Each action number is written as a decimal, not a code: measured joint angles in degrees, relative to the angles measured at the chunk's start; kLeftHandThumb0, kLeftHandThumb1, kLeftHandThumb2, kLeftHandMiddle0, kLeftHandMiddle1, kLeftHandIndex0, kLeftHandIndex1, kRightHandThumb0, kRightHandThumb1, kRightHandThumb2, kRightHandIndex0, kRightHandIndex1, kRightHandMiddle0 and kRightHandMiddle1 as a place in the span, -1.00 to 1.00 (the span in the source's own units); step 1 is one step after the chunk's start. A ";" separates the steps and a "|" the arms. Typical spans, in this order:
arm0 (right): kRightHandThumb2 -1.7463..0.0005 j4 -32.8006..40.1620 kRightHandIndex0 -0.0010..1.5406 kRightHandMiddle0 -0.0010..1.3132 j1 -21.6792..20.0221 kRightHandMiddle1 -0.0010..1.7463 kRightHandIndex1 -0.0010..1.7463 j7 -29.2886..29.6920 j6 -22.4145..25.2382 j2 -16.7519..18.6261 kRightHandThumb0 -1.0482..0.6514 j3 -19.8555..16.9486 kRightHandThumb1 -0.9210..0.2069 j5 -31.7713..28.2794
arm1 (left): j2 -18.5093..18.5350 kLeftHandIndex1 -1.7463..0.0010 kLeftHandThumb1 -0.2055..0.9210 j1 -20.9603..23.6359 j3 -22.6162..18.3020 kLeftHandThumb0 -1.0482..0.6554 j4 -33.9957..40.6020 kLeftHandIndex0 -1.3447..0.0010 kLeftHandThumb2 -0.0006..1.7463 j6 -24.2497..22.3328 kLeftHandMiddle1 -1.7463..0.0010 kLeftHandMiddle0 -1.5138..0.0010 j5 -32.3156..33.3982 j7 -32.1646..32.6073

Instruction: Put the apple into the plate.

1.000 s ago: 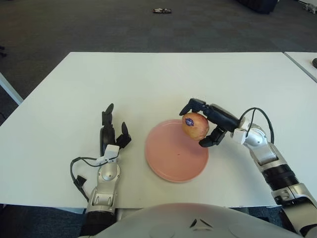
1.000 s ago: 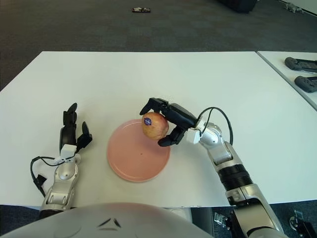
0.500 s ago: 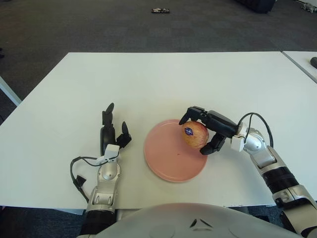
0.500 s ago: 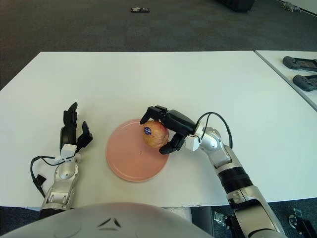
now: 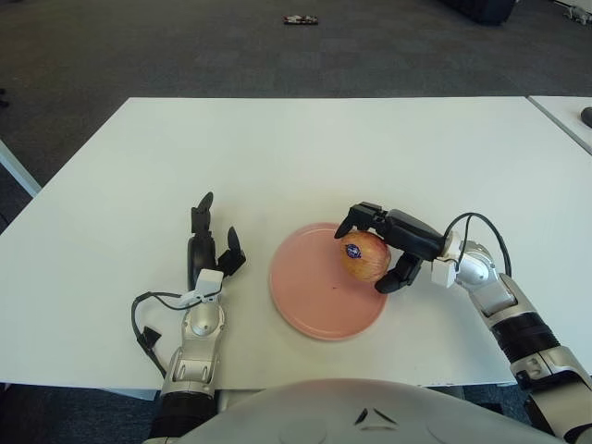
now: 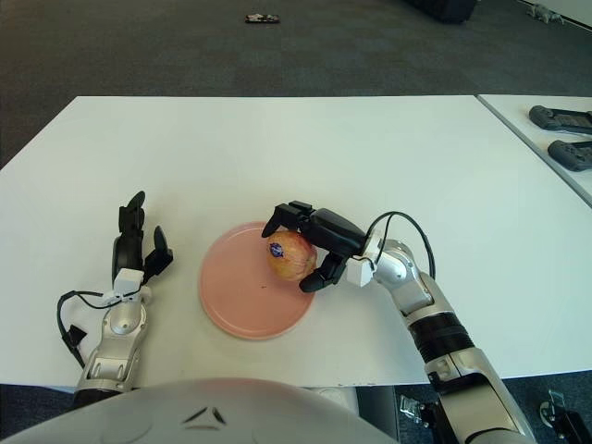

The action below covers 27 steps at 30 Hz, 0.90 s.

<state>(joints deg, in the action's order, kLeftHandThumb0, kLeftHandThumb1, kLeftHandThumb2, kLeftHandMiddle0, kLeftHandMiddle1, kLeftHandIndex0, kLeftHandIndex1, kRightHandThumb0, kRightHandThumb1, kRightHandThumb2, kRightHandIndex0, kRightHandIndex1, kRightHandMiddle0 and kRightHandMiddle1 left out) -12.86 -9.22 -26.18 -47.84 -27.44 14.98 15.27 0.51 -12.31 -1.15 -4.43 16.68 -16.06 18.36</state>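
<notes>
- Right hand (image 5: 381, 252): fingers curled round apple (image 5: 363, 256), gripping it.
- Apple: on right part of pink plate (image 5: 314, 296), inside rim, sticker facing up-left.
- Plate: near bench (image 5: 277, 148) front edge; bare bench behind and to both sides.
- Left hand (image 5: 205, 242): left of plate, well apart, fingers extended, holding nothing.

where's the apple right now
The apple sits over the right part of the pink plate, near the table's front edge, gripped by the right hand; the left hand shows left of the plate.
</notes>
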 measured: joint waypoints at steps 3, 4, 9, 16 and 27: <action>-0.48 -0.54 0.46 -0.10 0.00 1.00 1.00 0.58 -1.00 -0.15 -0.31 0.00 0.05 1.05 | -0.06 0.32 1.00 0.14 0.02 -0.77 -0.14 1.00 0.11 0.00 0.87 0.70 0.00 0.00; -0.48 -0.75 0.46 -0.10 0.00 1.00 1.00 0.75 -1.29 -0.18 -0.31 0.00 0.04 1.34 | -0.08 0.32 1.00 0.23 0.04 -0.77 -0.17 1.00 0.11 0.00 0.87 0.70 0.00 0.00; -0.48 -2.00 0.46 -0.10 0.00 1.00 1.00 1.37 -2.37 -0.18 -0.31 0.00 0.04 2.27 | -0.22 0.31 1.00 0.70 0.06 -0.77 -0.30 1.00 0.11 0.00 0.86 0.70 0.00 0.01; -0.41 -2.57 0.36 -0.15 -0.02 1.00 1.00 1.97 -3.03 -0.17 -0.30 0.05 -0.03 2.22 | -0.35 0.31 1.00 0.80 0.06 -0.76 -0.46 1.00 0.11 -0.03 0.87 0.70 0.01 0.02; 0.32 -4.45 -0.72 -0.82 -0.55 0.94 0.86 4.65 -5.69 0.52 -0.58 -0.14 -0.83 3.23 | -0.48 0.33 1.00 1.02 0.05 -0.76 -0.70 1.00 0.11 -0.09 0.87 0.71 0.01 0.01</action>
<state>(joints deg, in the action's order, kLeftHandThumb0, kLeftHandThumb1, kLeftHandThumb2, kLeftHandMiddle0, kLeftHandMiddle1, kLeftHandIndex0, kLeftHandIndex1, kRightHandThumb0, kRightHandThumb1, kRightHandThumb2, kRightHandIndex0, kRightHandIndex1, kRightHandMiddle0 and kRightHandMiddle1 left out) -17.31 -9.76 -21.53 -53.53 -26.92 14.84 18.50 0.03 -11.29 -1.10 -5.13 16.60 -16.04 18.37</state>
